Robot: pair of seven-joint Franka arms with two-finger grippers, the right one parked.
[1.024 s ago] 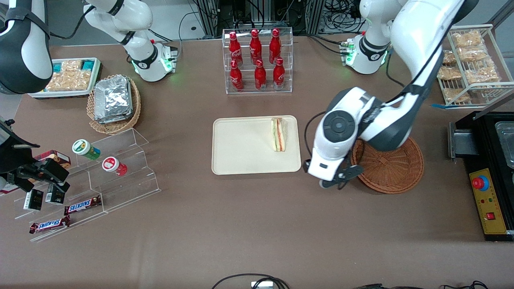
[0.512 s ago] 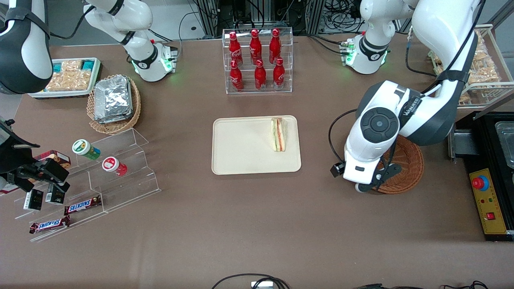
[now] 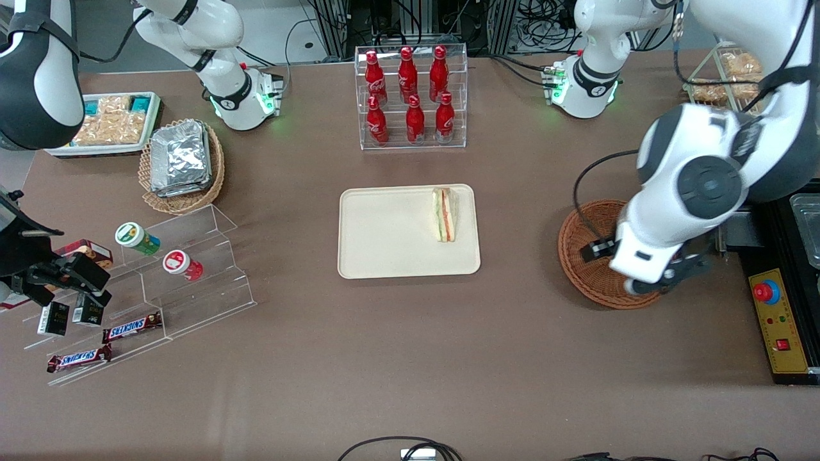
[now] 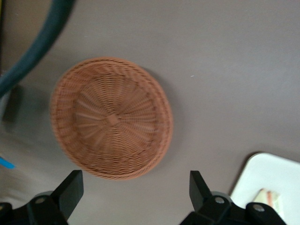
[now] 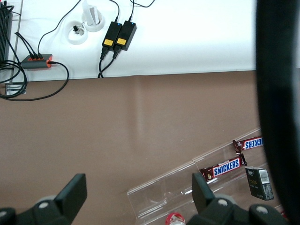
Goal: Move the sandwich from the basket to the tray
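Basket (image 3: 592, 256) holds nothing; woven floor bare in the wrist view (image 4: 112, 119). Tray (image 3: 391, 237) holds only the sandwich (image 3: 444, 214), at about 2 o'clock on it, long axis 12–6, narrow end at 12. Gripper (image 4: 136, 197) above the basket's working-arm edge, fingers spread wide, holding nothing.

The wrapped sandwich (image 3: 445, 214) lies on the beige tray (image 3: 384, 237), near its edge toward my basket (image 3: 586, 256). My spread-fingered claw (image 4: 136, 194) hangs above that round, empty basket.
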